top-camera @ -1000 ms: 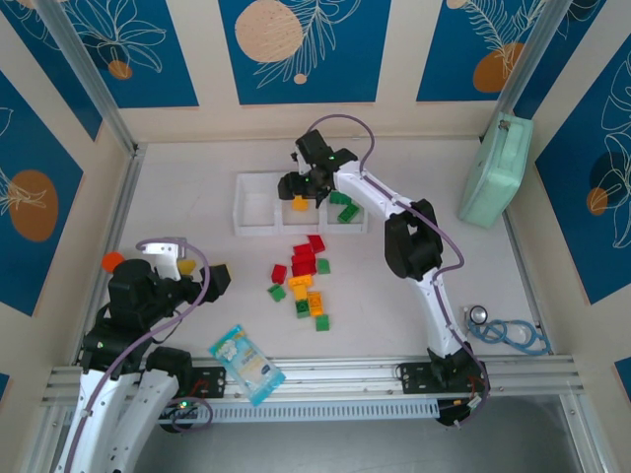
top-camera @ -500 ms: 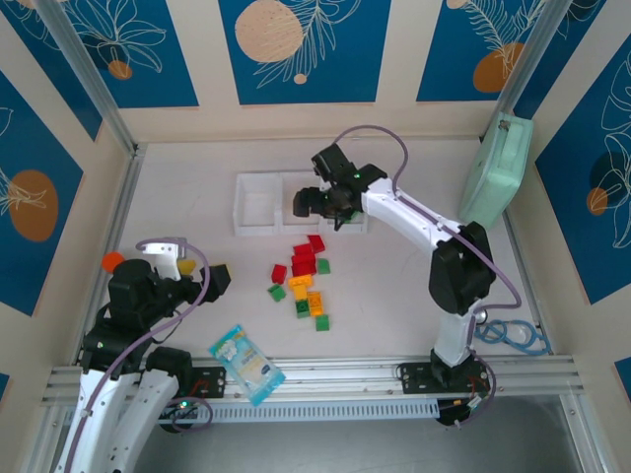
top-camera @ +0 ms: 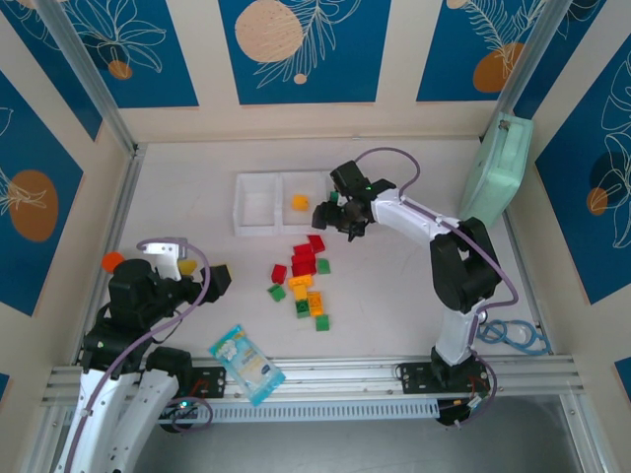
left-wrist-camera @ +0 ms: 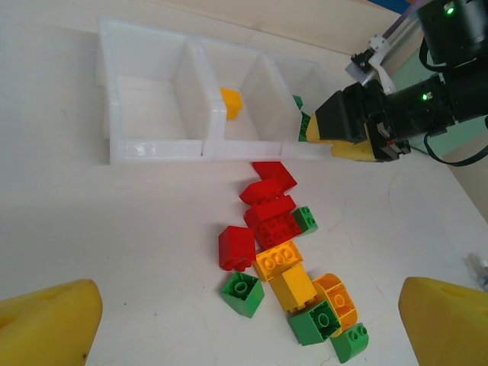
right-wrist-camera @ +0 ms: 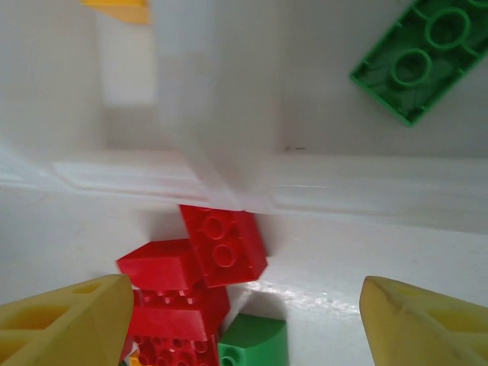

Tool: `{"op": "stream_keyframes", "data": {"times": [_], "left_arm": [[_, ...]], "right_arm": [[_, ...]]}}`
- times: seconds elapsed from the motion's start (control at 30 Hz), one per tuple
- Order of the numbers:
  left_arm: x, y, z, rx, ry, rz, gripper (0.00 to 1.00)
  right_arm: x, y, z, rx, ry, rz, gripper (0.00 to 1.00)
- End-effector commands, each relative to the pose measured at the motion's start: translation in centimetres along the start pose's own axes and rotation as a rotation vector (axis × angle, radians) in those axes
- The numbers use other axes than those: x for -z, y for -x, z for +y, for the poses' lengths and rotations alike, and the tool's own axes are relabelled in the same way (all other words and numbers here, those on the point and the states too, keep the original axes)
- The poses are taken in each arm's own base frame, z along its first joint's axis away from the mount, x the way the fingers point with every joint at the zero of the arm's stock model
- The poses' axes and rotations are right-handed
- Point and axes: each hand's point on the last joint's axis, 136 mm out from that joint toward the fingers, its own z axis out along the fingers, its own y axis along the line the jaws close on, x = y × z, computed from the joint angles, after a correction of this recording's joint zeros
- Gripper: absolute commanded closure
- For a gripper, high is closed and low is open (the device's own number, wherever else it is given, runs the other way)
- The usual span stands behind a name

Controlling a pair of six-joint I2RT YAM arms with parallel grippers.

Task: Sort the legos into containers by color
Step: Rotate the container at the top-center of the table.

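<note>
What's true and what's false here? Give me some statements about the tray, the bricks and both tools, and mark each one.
1. An orange brick lies in the middle compartment of the tray. True.
2. The right tool grips a red brick. False: it is open and holds nothing; the red bricks lie below it.
3. A green brick lies in the right compartment. True.
4. The left tool hovers over the tray. False: it is at the near left of the table.
5. The pile includes blue bricks. False: red, green and orange-yellow.
</note>
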Motion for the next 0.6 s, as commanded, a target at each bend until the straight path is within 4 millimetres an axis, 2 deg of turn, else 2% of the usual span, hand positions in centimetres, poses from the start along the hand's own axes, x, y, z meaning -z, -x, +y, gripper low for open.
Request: {"op": "stream_keyframes", "data": {"times": [0.0, 0.3, 0.57], "left_arm": [[-0.2, 0.1, -0.3, -0.012, -0.018, 0.001, 0.01], [-0.5, -0.1, -0.1, -0.006, -0.010, 0.016, 0.01], [-0.6, -0.1, 0.1, -0.004, 0.002, 0.016, 0.01]], "right_arm": [[-1.6, -0.9, 0.3, -0.034, 0.065, 0.052, 0.21], [-4.3, 0.4, 0.2, -0.014, 0.130, 0.068, 0.18], [-4.9, 3.0, 1.4, 0.036, 0.185, 0.058, 0.17]]}}
